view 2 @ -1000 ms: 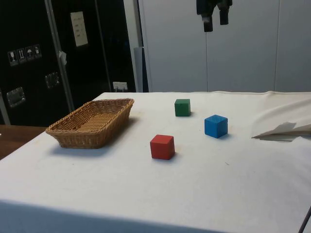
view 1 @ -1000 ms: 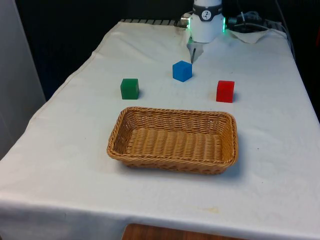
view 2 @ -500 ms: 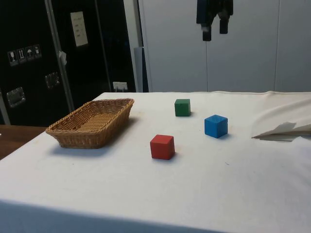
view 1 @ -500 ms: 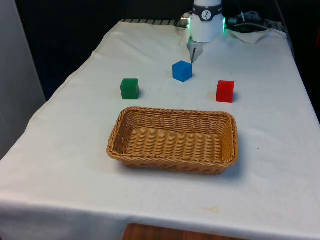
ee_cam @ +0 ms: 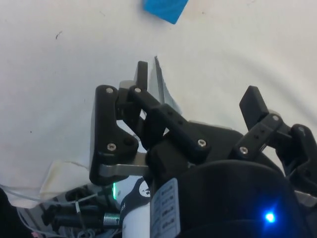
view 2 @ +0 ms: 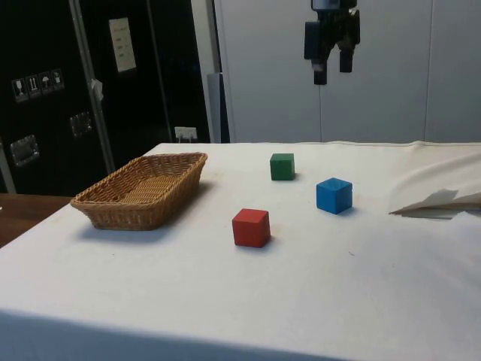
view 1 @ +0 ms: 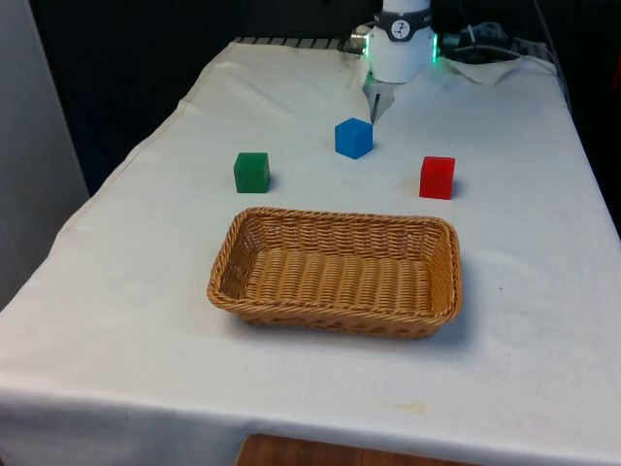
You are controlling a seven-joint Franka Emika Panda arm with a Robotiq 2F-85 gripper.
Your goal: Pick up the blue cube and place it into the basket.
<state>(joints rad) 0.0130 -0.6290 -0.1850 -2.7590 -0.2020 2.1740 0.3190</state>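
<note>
None of the task is complete as far as the views show: the blue cube (view 1: pixel 354 138) rests on the cloth (view 1: pixel 524 291), and the basket (view 1: pixel 337 311) holds nothing. The remaining steps, by judgement, are the descent, the grasp, the lift, the carry and the release.

The gripper (view 2: pixel 331 67) hangs high above the table in the side view, well apart from every object. Its fingers are spread, with a clear gap between them, and hold nothing. In the wrist view the blue cube (ee_cam: pixel 167 10) lies on the cloth beyond the fingertips, and the gripper (ee_cam: pixel 198 99) is not yet centred over it.

Position of the blue cube (view 2: pixel 334 195): on the far half of the table, between the green cube (view 1: pixel 251 172) on the front view's left and the red cube (view 1: pixel 437 177) on the front view's right, apart from both. The basket sits nearer the front camera, well apart from all three cubes.

Appearance: a solid, evenly coloured bright blue block with flat faces and sharp edges. It stands flat on one face, turned so that a vertical edge faces the front camera. The faces appear plain and unmarked.
</note>
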